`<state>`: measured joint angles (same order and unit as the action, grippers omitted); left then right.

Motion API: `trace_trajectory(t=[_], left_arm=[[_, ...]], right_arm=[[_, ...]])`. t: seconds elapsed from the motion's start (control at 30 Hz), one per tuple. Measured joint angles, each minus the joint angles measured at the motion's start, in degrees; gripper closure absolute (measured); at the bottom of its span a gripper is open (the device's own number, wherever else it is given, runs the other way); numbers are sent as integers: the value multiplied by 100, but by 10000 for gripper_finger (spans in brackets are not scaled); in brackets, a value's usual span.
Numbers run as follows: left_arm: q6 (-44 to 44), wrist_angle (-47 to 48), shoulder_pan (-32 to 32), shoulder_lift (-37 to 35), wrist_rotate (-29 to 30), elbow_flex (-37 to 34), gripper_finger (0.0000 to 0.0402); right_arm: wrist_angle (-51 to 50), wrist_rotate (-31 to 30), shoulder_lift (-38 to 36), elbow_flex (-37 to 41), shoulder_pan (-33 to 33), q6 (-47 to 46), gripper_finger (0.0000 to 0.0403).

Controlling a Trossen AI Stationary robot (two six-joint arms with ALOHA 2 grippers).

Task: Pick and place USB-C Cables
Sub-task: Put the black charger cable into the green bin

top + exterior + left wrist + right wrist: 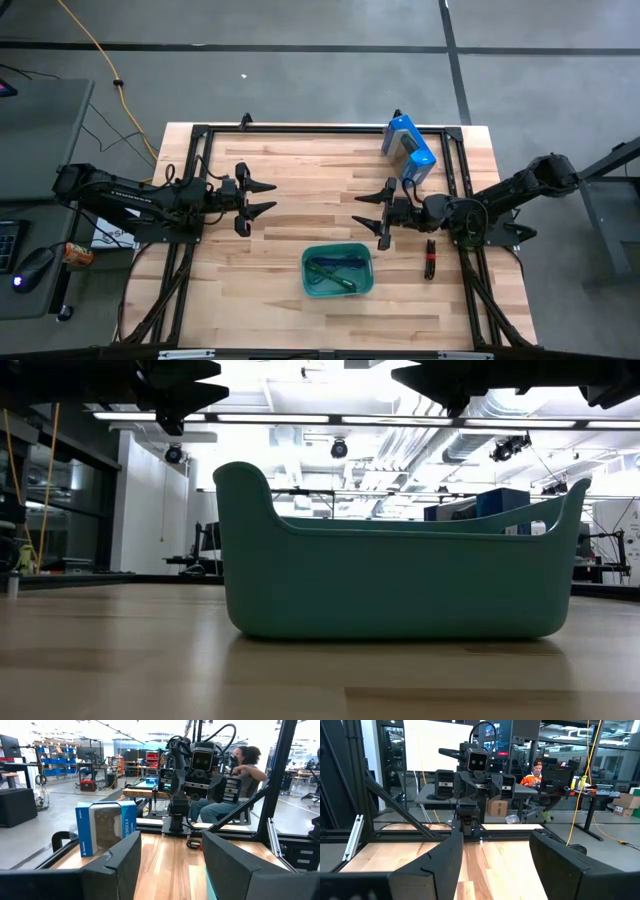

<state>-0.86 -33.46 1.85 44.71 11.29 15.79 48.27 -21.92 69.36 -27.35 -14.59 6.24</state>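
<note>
1. My left gripper [268, 197] hangs over the left half of the wooden table [300, 170], fingers spread wide with nothing between them, tips pointing toward the table's middle.
2. My right gripper [372, 210] hangs over the right half, facing the left one across bare wood; its fingers are also wide apart and empty.
3. The teal tub [338, 271] sits near the front edge of the table, roughly between my two grippers and closer to the front than either.
4. Inside the tub lie several of the USB-C Cables [336, 266]: I can make out a green one [330, 280] and a purple-blue one [343, 261], both with their long axes running roughly left to right across the tub, the green one slightly slanted. Whether a teal one lies with them I cannot tell against the tub's colour.
5. The red-and-black cable [430, 259] lies on the bare wood to the right of the tub, under my right arm, well apart from my fingers. Its long axis runs front to back, one end toward the front edge.
6. A blue box [408, 147] stands at the back right of the table, behind my right gripper.
7. From table level the tub's wall [400, 585] hides everything inside it.
</note>
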Motion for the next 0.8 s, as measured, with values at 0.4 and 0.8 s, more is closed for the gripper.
trace_trajectory(t=[0.4, 0.8], left_arm=[[0, 0, 2, 0, 0, 0, 213], [-48, 25, 0, 0, -11, 0, 222]], right_arm=[[-191, -178, 2, -7, 33, -1497, 181], [-398, -274, 0, -9, 83, -1631, 181]])
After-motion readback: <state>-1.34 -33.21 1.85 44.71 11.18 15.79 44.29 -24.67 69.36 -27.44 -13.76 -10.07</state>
